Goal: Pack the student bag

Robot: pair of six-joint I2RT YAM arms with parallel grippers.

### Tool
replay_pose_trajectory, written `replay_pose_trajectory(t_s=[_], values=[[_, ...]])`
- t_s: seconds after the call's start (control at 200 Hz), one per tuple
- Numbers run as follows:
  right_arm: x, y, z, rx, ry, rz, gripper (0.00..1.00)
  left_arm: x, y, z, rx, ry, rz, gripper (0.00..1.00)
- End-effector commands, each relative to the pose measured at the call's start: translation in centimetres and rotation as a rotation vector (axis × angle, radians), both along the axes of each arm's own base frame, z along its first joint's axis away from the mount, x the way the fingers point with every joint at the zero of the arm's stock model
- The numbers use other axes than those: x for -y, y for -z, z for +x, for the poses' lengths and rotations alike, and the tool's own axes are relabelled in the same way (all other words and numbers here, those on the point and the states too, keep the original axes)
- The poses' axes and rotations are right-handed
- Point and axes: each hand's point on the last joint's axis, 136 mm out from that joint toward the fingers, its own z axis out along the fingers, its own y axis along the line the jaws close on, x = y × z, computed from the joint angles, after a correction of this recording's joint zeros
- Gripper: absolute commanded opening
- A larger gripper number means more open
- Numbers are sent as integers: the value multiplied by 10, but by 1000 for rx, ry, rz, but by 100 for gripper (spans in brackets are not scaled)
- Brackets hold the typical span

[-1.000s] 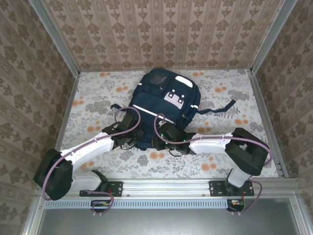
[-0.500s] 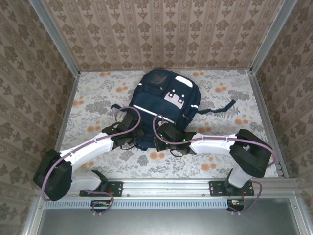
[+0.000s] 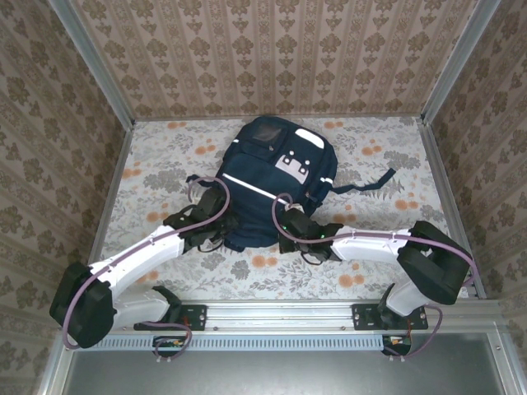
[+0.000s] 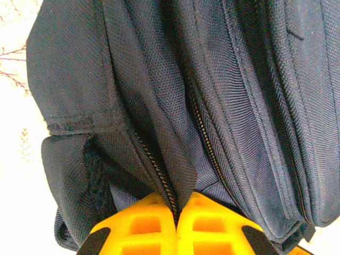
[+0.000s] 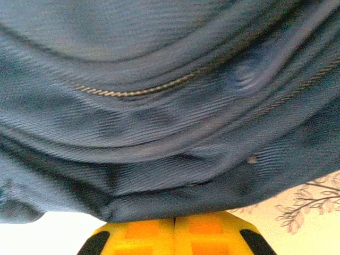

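The student bag (image 3: 265,177), a large navy-blue fabric backpack with dark straps, is seen in the top view lying flat near the middle of the flower-patterned table (image 3: 395,160). Its front faces up and its near edge is turned toward the arm bases. A thin white reflective stripe (image 3: 254,188) is drawn slantwise across the front, and a white-grey pocket patch (image 3: 295,167) is set above it. A further pale patch is seen near the far right corner. One dark strap (image 3: 375,181) is stretched out over the table to the right.

The left gripper (image 3: 218,234) is placed at the near left corner of the bag and the right gripper (image 3: 288,234) at its near right edge, both touching the cloth.

In the left wrist view the coarse navy weave is shown in long folds, with a metal zip (image 4: 210,154) running down between two seams. The yellow fingers (image 4: 141,226) are pressed together, and a ridge of zip-edged cloth is pinched between them.

In the right wrist view the cloth is somewhat blurred, and a curved zip line (image 5: 133,90) is crossed by soft creases. There the yellow fingers (image 5: 204,234) are closed against each other right under the bag's lower edge. Whether cloth is caught between them cannot be told.
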Motion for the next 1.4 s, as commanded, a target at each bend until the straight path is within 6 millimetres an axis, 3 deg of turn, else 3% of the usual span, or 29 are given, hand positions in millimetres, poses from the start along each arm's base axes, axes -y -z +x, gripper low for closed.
replay_pose_trajectory(t_s=[0.0, 0.22, 0.37, 0.51, 0.64, 0.69, 0.865, 0.92, 1.0, 1.035, 1.12, 1.165, 1.275, 1.35, 1.395], values=[[47, 9, 10, 8, 118, -108, 0, -21, -12, 2, 39, -34, 69, 0], [89, 3, 37, 33, 219, -133, 0, -30, -11, -3, 37, -33, 69, 0], [105, -3, 52, 43, 252, -140, 0, -19, -8, -4, 27, 6, 26, 0], [99, -19, 46, 71, 202, -146, 49, 15, -15, -9, 48, 171, -59, 0], [120, -62, 35, 180, 239, -187, 70, 44, -30, -28, 162, 400, -83, 5], [134, -81, 31, 230, 272, -197, 82, 56, -33, -39, 199, 488, -98, 8], [169, -143, 19, 410, 355, -177, 100, 105, -26, -84, 208, 773, -169, 12], [175, -155, 17, 446, 362, -168, 100, 116, -27, -96, 202, 861, -152, 20], [184, -165, 14, 471, 381, -161, 100, 132, -33, -113, 221, 977, -109, 47], [186, -168, 13, 477, 391, -150, 100, 135, -36, -118, 232, 1013, -82, 58], [180, -177, 10, 503, 329, -112, 100, 133, -45, -122, 274, 1042, -27, 73], [177, -183, 8, 531, 308, -85, 100, 126, -52, -118, 296, 1025, -12, 99], [198, -203, 7, 644, 411, -88, 100, 108, -80, -104, 379, 1012, 13, 100], [209, -211, 9, 732, 436, -144, 100, 81, -106, -76, 491, 932, 108, 100], [213, -213, 13, 777, 444, -171, 100, 56, -122, -51, 558, 813, 200, 100]])
